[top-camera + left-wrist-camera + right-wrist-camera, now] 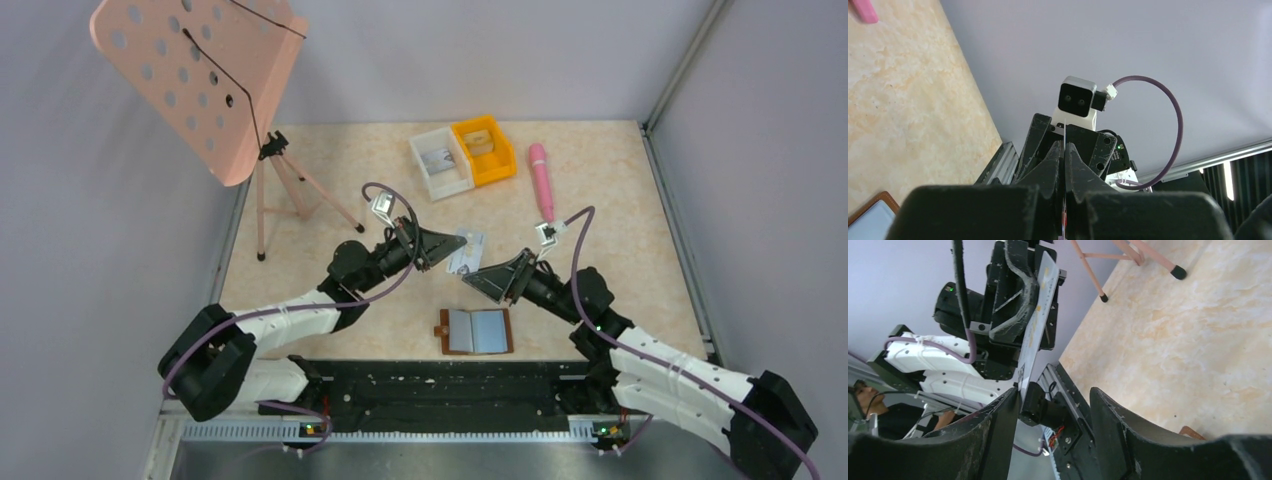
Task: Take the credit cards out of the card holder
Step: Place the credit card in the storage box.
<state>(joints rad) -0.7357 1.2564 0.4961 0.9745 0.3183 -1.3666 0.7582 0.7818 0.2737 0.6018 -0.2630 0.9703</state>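
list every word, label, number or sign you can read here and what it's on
No text is legible.
credit card held by the left end effector: fine print and a dark code-like patch, too blurred to read.
card holder: no markings seen.

Robot lab cell: plain grey partition walls [450, 60] box in the surface [620, 270] beyond the left hand [455, 246]. Behind it, an aluminium rail [440, 430] and exposed purple cable [1175, 120].

Table [620, 200] bears card holder [476, 331], white bin [450, 190], orange bin [497, 172], marker [541, 180], tripod [280, 178].
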